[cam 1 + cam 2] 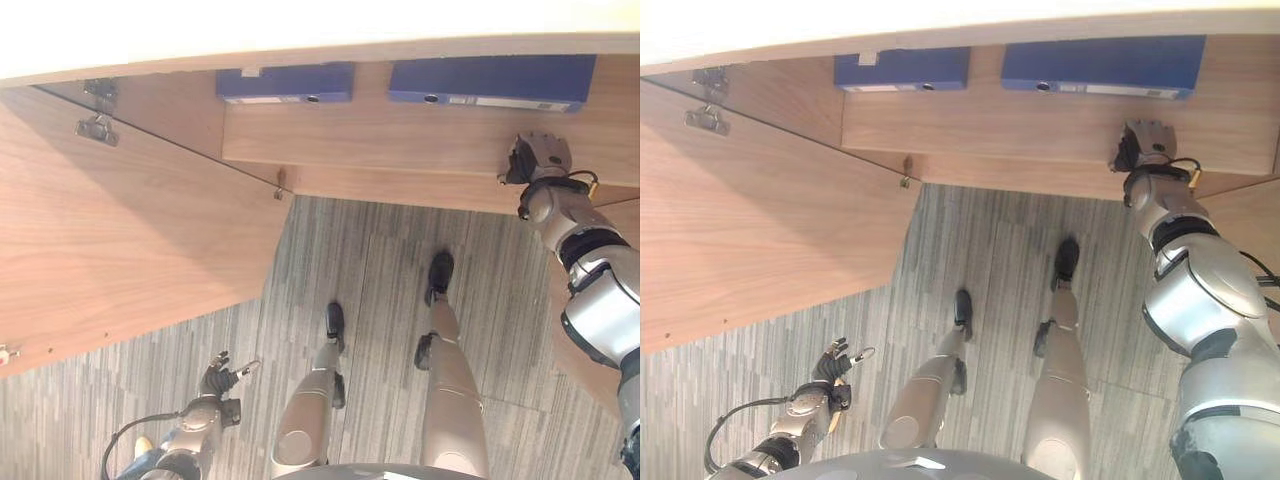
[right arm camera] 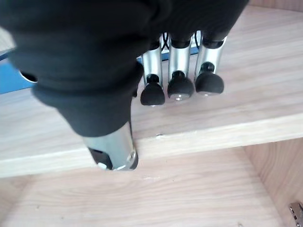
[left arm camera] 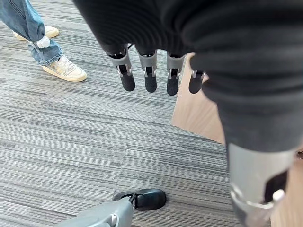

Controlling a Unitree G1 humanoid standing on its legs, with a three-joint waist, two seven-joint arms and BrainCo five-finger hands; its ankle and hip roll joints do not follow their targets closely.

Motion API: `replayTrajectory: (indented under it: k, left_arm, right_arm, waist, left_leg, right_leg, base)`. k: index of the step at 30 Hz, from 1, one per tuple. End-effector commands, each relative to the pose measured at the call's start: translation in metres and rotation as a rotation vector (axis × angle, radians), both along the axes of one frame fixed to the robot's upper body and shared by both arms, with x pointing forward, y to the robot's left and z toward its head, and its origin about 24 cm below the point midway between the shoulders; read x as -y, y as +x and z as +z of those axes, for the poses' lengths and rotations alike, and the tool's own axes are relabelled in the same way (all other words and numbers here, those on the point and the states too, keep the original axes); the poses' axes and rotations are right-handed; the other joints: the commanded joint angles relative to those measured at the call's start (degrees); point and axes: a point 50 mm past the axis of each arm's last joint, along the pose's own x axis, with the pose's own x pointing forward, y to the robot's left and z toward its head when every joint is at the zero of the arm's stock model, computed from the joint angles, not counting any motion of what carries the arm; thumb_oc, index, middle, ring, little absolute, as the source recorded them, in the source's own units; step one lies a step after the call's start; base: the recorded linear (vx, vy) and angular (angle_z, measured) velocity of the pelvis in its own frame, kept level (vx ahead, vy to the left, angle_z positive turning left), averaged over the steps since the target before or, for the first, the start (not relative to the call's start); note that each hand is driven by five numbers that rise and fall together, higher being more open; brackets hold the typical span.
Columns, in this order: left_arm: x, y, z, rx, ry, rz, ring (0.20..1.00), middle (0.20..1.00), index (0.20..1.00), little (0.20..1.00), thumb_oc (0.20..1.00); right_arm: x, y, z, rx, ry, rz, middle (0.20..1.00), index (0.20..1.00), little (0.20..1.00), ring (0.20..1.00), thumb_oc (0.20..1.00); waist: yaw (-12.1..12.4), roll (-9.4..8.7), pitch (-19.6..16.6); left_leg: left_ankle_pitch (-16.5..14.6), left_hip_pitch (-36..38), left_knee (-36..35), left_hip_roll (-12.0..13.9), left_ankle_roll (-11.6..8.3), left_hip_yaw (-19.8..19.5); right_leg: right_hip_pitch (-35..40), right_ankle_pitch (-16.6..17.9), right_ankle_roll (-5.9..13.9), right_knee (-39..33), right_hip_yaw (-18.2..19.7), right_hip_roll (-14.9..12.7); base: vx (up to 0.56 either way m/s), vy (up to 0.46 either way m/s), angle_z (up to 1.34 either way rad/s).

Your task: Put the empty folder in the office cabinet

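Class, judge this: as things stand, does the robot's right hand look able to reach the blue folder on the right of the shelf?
Probably yes: the right hand is over the shelf below that folder, nothing between them.

Right hand (image 1: 537, 157) raised with fingers relaxed; left hand (image 1: 218, 379) hangs open.
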Motion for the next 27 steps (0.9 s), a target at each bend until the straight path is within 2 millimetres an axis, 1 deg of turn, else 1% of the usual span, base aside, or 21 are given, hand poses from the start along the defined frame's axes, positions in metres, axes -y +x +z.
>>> replayTrajectory:
  k: [1,6,10,12,13,14,15,17,18,20,21,22,23,24,25,26,27]
  left_arm:
    - [-0.028,0.001,0.006,-0.01,0.09,-0.025,1.0,1.0,1.0,1.0,1.0]
    - [-0.032,-0.004,0.006,-0.019,0.088,-0.024,1.0,1.0,1.0,1.0,1.0]
    - [-0.033,-0.01,0.004,-0.033,0.082,-0.023,1.0,1.0,1.0,1.0,1.0]
    - [-0.034,-0.009,0.004,-0.035,0.084,-0.021,1.0,1.0,1.0,1.0,1.0]
    - [-0.036,-0.009,0.004,-0.039,0.095,-0.02,1.0,1.0,1.0,1.0,1.0]
    - [-0.036,-0.009,0.004,-0.039,0.095,-0.02,1.0,1.0,1.0,1.0,1.0]
    - [-0.037,-0.007,0.004,-0.04,0.102,-0.015,1.0,1.0,1.0,1.0,1.0]
    - [-0.039,-0.003,0.005,-0.039,0.113,-0.008,1.0,1.0,1.0,1.0,1.0]
    - [-0.039,0.001,0.006,-0.03,0.119,0.002,1.0,1.0,1.0,1.0,1.0]
    - [-0.039,0.001,0.006,-0.031,0.12,0.002,1.0,1.0,1.0,1.0,1.0]
    - [-0.038,0.004,0.007,-0.024,0.121,0.012,1.0,1.0,1.0,1.0,1.0]
    - [-0.039,0.005,0.007,-0.024,0.127,0.019,1.0,1.0,1.0,1.0,1.0]
    - [-0.039,0.005,0.007,-0.024,0.127,0.019,1.0,1.0,1.0,1.0,1.0]
    - [-0.039,0.004,0.007,-0.026,0.127,0.028,1.0,1.0,1.0,1.0,1.0]
    - [-0.041,0.004,0.007,-0.027,0.132,0.042,1.0,1.0,1.0,1.0,1.0]
    - [-0.042,0.005,0.007,-0.026,0.133,0.049,1.0,1.0,1.0,1.0,1.0]
    - [-0.042,0.005,0.007,-0.026,0.133,0.049,1.0,1.0,1.0,1.0,1.0]
  right_arm:
    - [0.047,-0.03,0.174,0.529,-0.023,-0.199,0.2,0.2,0.2,0.2,0.2]
    - [0.042,-0.035,0.196,0.562,-0.059,-0.174,0.2,0.2,0.2,0.2,0.2]
    - [0.042,-0.04,0.206,0.592,-0.047,-0.143,0.2,0.2,0.2,0.2,0.2]
    - [0.038,-0.038,0.205,0.591,-0.054,-0.114,0.2,0.2,0.2,0.2,0.2]
    - [0.029,-0.035,0.202,0.583,-0.062,-0.072,0.2,0.2,0.2,0.2,0.2]
    - [0.029,-0.035,0.202,0.583,-0.062,-0.072,0.2,0.2,0.2,0.2,0.2]
    - [0.024,-0.032,0.198,0.573,-0.06,-0.05,0.2,0.2,0.2,0.2,0.2]
    - [0.022,-0.029,0.193,0.57,-0.041,-0.04,0.2,0.2,0.2,0.2,0.2]
    - [0.017,-0.025,0.184,0.576,0.011,-0.006,0.2,0.2,0.2,0.2,0.2]
    - [0.017,-0.025,0.184,0.576,0.013,-0.007,0.2,0.2,0.2,0.2,0.2]
    - [0.008,-0.022,0.172,0.586,0.057,0.056,0.2,0.2,0.2,0.2,0.2]
    - [0.003,-0.021,0.163,0.584,0.072,0.088,0.2,0.2,0.2,0.2,0.2]
    - [0.003,-0.021,0.163,0.584,0.072,0.088,0.2,0.2,0.2,0.2,0.2]
    - [-0.001,-0.021,0.156,0.584,0.082,0.118,0.2,0.2,0.2,0.2,0.2]
    - [-0.006,-0.019,0.143,0.562,0.1,0.149,0.2,0.2,0.2,0.2,0.2]
    - [-0.007,-0.018,0.138,0.556,0.107,0.158,0.2,0.2,0.2,0.2,0.2]
    - [-0.007,-0.018,0.138,0.556,0.107,0.158,0.2,0.2,0.2,0.2,0.2]
  waist:
    - [4.3,-0.24,0.79]
    - [4.3,-0.45,0.38]
    - [4.39,-0.56,0.04]
    - [4.14,-0.82,0.05]
    - [3.74,-1.29,0.03]
    - [3.74,-1.29,0.03]
    - [3.32,-1.66,-0.01]
    - [3.27,-2.06,0.03]
    - [2.7,-2.57,0.15]
    - [2.7,-2.68,0.15]
    - [2.09,-2.94,0.42]
    - [1.85,-3.15,0.6]
    - [1.85,-3.15,0.6]
    - [1.5,-3.42,0.74]
    - [1.13,-3.86,1.04]
    - [1.01,-4.08,1.19]
    - [1.01,-4.08,1.19]
  left_leg:
    - [0.64,8.89,0.04,4.37,-3.55,-1.37]
    - [0.85,8.72,0.04,4.57,-3.44,-1.22]
    - [0.74,8.95,0.04,4.74,-3.35,-1.1]
    - [0.52,9.17,0.04,4.73,-3.33,-1.07]
    - [0.11,9.43,0.04,4.78,-3.26,-0.9]
    - [0.11,9.43,0.04,4.78,-3.26,-0.9]
    - [-0.04,9.38,0.04,4.61,-3.19,-0.86]
    - [-0.61,9.91,0.04,4.74,-3.11,-0.61]
    - [-0.83,10.02,0.04,4.54,-2.95,-0.62]
    - [-0.81,10.03,0.04,4.5,-2.93,-0.64]
    - [-1.23,10.3,0.04,4.45,-2.77,-0.48]
    - [-1.47,10.42,0.04,4.45,-2.73,-0.36]
    - [-1.47,10.42,0.04,4.45,-2.73,-0.36]
    - [-1.86,10.57,0.04,4.4,-2.71,-0.23]
    - [-2.28,10.77,0.04,4.37,-2.66,-0.1]
    - [-2.52,10.85,0.04,4.29,-2.62,-0.09]
    - [-2.52,10.85,0.04,4.29,-2.62,-0.09]
  right_leg:
    - [1.14,-2.53,3.63,6.48,3.37,-3.12]
    - [0.63,-3.0,3.38,7.23,3.13,-2.79]
    - [0.66,-3.09,3.41,7.61,2.9,-2.73]
    - [0.93,-3.18,3.38,7.66,2.81,-2.74]
    - [1.0,-3.2,3.3,7.77,2.77,-2.71]
    - [1.0,-3.2,3.3,7.77,2.77,-2.71]
    - [1.08,-2.91,3.3,7.48,2.69,-2.84]
    - [1.42,-2.96,3.35,7.44,2.86,-2.66]
    - [1.81,-2.37,3.5,6.96,2.96,-2.92]
    - [1.85,-2.34,3.52,6.91,2.96,-2.97]
    - [2.09,-2.11,3.57,6.76,3.08,-2.99]
    - [2.26,-2.02,3.61,6.6,3.18,-2.96]
    - [2.26,-2.02,3.61,6.6,3.18,-2.96]
    - [2.55,-1.93,3.67,6.31,3.29,-2.93]
    - [2.78,-1.62,3.73,5.91,3.45,-2.96]
    - [2.92,-1.47,3.76,5.68,3.62,-2.94]
    - [2.92,-1.47,3.76,5.68,3.62,-2.94]
  base:
    - [0.01,-0.017,0.13]
    - [0.01,-0.01,-0.02]
    - [0.0,-0.003,-0.01]
    - [-0.01,-0.007,-0.09]
    - [-0.01,-0.011,-0.03]
    - [-0.02,-0.006,0.09]
    - [-0.02,-0.008,0.07]
    - [-0.03,-0.002,0.0]
    - [-0.02,0.006,-0.04]
    - [-0.01,0.002,-0.03]
    - [0.0,0.0,0.0]
    - [0.0,0.0,0.0]
    - [0.0,0.0,0.0]
    - [0.0,0.0,0.0]
    - [-0.03,-0.016,-0.04]
    - [-0.02,-0.01,-0.04]
    - [0.0,0.0,0.0]
